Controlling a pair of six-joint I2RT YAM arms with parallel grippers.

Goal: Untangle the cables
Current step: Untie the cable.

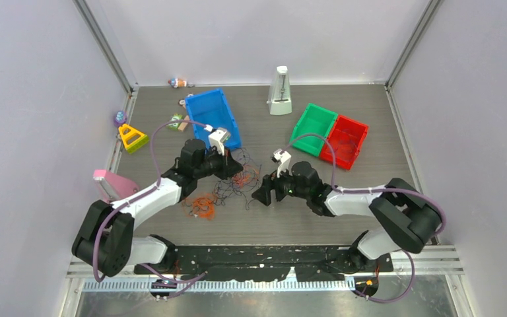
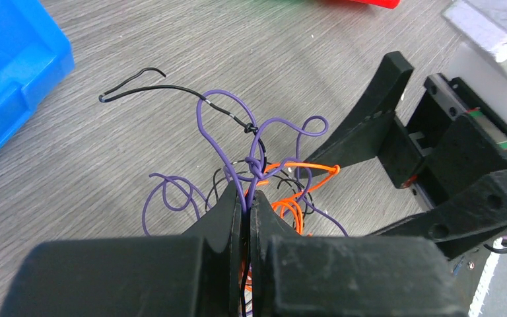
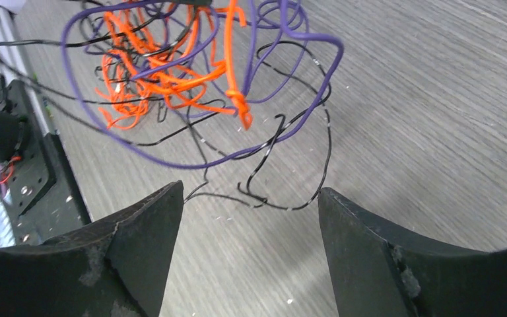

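Two grippers on this one: my left gripper (image 2: 247,198) is pinching a purple strand of the cables (image 1: 237,177), which are sitting mid-scene between both arms, just in front of the blue bin (image 1: 211,115). My right gripper (image 3: 251,195) is hovering wide open, grasping nothing, with the tangle sitting just ahead of it.

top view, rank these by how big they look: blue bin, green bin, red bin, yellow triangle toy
1. blue bin, clearly the largest
2. green bin and red bin, which look about the same size, so not ranked against each other
3. yellow triangle toy, the smallest
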